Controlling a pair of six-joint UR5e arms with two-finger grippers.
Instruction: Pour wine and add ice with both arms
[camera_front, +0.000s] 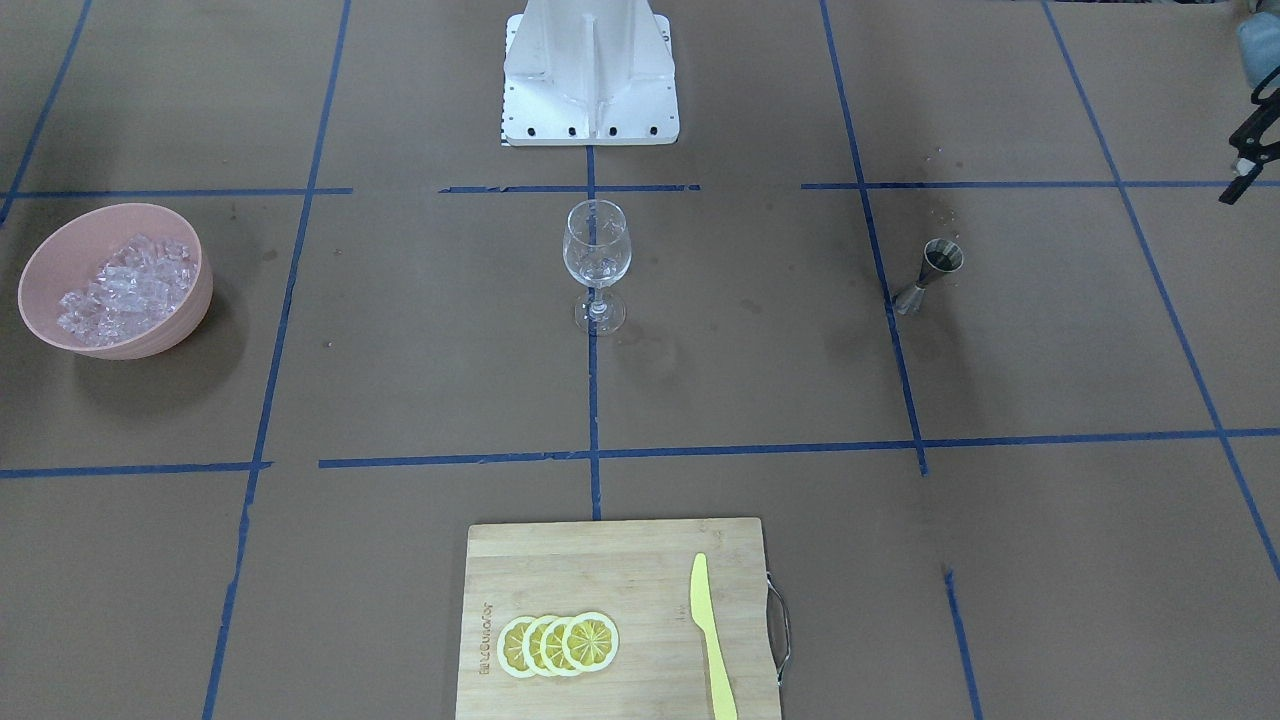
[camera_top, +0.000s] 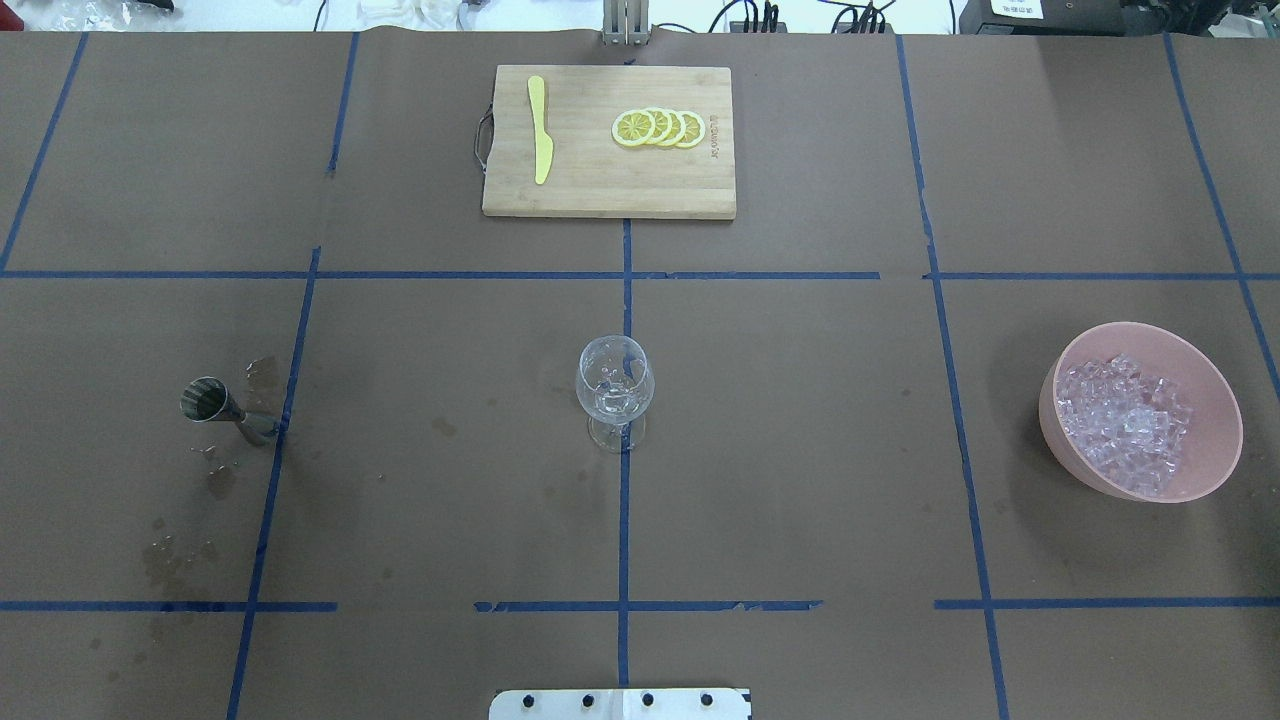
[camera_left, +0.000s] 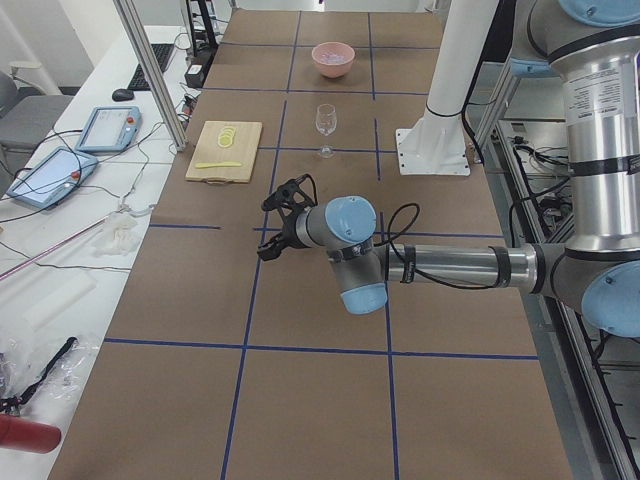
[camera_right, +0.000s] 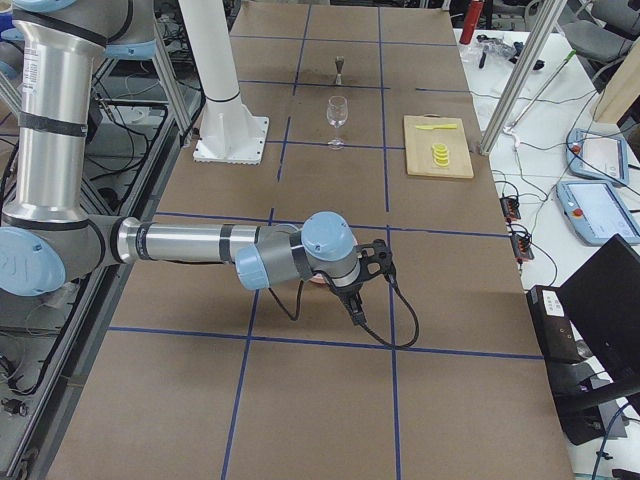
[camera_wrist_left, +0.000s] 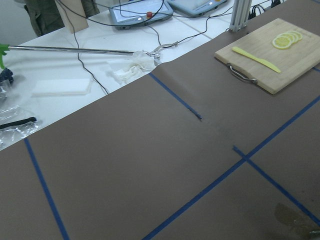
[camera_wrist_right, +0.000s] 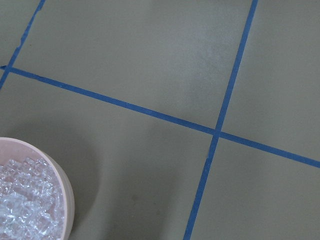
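A clear wine glass (camera_front: 594, 262) (camera_top: 614, 390) stands upright at the table's middle. I see glassy glints in its bowl and cannot tell whether they are wine or ice. A small metal jigger (camera_front: 935, 272) (camera_top: 222, 408) stands on my left side with wet stains around it. A pink bowl (camera_front: 190, 300) (camera_top: 1215, 400) on my right side holds a heap of ice (camera_front: 125, 285) (camera_top: 1125, 420). My left gripper (camera_left: 272, 222) hovers over bare table; my right gripper (camera_right: 355, 300) hovers near the bowl. Both are open.
A wooden cutting board (camera_front: 580, 570) (camera_top: 600, 190) with lemon slices (camera_front: 557, 643) and a yellow knife (camera_front: 712, 640) lies at the far middle edge. The white pedestal (camera_front: 590, 80) stands behind the glass. Blue tape lines cross the brown table cover.
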